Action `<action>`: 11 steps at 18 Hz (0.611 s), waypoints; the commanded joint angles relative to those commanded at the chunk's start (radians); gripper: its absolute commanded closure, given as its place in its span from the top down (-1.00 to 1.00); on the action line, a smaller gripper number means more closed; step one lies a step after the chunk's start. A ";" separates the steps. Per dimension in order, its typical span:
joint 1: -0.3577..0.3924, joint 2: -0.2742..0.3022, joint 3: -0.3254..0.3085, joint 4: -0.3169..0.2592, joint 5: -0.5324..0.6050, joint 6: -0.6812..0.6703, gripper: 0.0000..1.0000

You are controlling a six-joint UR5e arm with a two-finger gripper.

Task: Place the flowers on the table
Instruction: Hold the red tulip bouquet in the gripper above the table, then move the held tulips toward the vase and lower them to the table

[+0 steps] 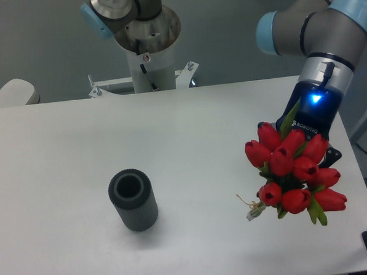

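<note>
You're carrying the flowers (293,169) over the bench (189,131); end effector (308,144) grasping them behind the blooms; next, lowering and releasing

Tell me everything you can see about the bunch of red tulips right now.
The flowers are a tight bunch of about nine red tulips with green leaves. Their heads face the camera and hide the pincer behind them, so the grip itself is unseen. A twine-tied stem end pokes out at lower left above the white table, near its right edge. Whether it touches is unclear.

"ROBOTIQ" on the pincer (302,145)
</note>
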 joint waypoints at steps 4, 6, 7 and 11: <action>-0.026 0.021 -0.014 -0.002 0.124 0.000 -0.29; -0.046 0.032 -0.029 -0.002 0.227 0.000 -0.29; -0.048 0.046 -0.047 0.000 0.271 0.005 -0.29; -0.049 0.092 -0.124 0.000 0.426 0.044 -0.29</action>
